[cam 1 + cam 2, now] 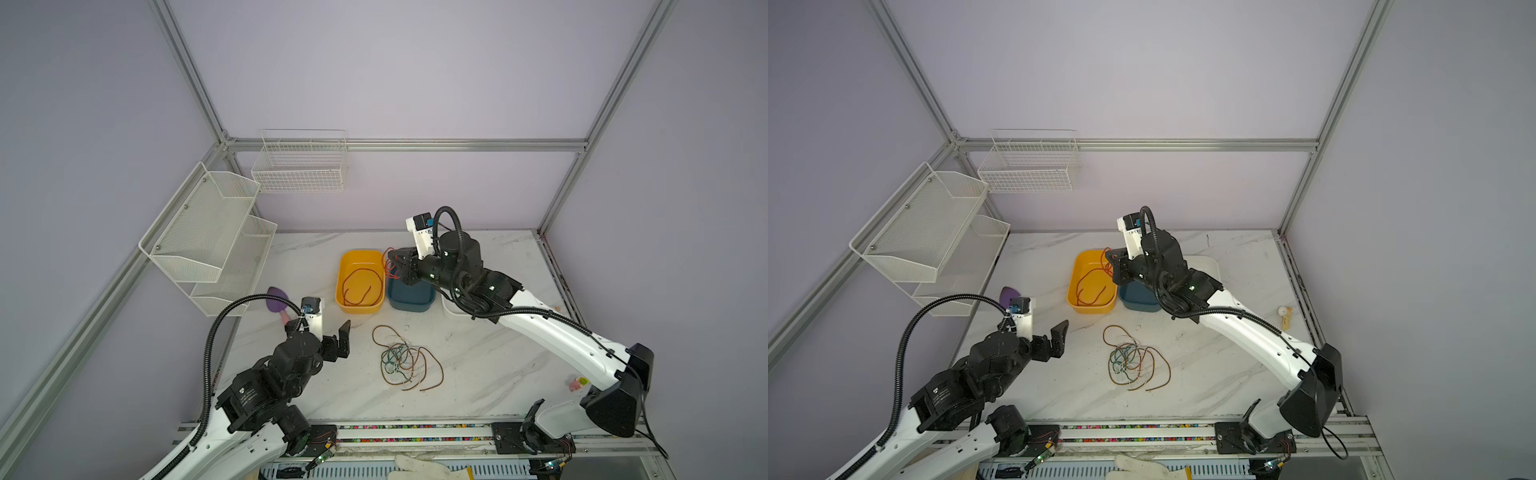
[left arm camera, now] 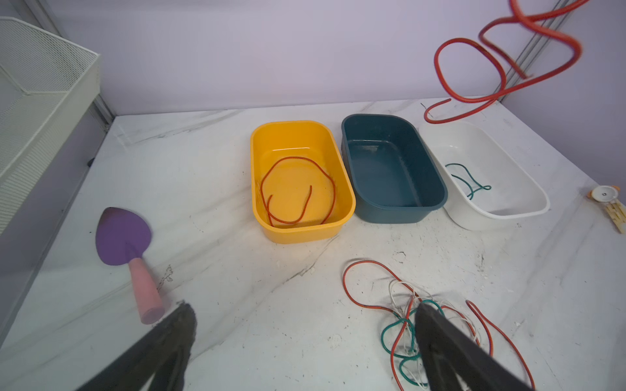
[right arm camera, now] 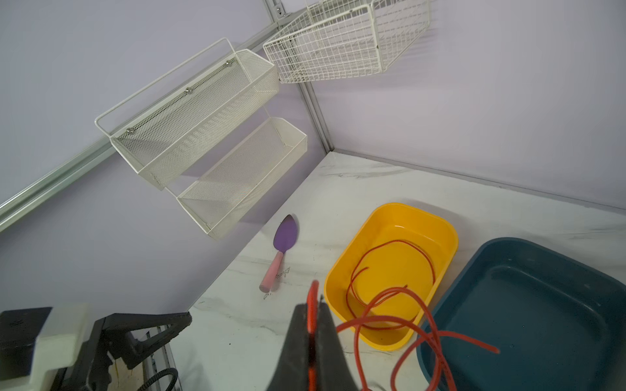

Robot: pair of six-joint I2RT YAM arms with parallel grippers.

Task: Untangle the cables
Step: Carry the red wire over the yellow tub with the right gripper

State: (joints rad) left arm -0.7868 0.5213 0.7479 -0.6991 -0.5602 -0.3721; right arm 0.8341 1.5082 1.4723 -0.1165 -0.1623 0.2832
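1. Left gripper [image 2: 305,309]: fingers [image 2: 440,345] are spread wide with nothing between them. It hovers over the table [image 2: 237,287], beside the tangle of cables [image 2: 406,321] and not touching it in both top views.
2. Right gripper [image 3: 313,306]: jaws are closed on the held red cable [image 3: 389,294]. The cable runs up between the fingers and hangs free in loose loops.
3. Held red cable, position: in a top view the loops [image 1: 388,266] hang over the adjoining rims of the yellow tray [image 1: 338,291] and the blue tray [image 1: 411,305].
4. Tangle of cables [image 1: 405,359]: red-brown, white and green strands lie looped together on the table in front of the trays, between the two arms.
5. Tray contents: the yellow tray holds one coiled red cable [image 2: 298,189]. The white tray [image 2: 491,221] holds one green cable [image 2: 469,179]. The blue tray stands between them.
6. Purple trowel [image 2: 122,237]: lies flat on the table, well apart from the yellow tray on the left arm's side.
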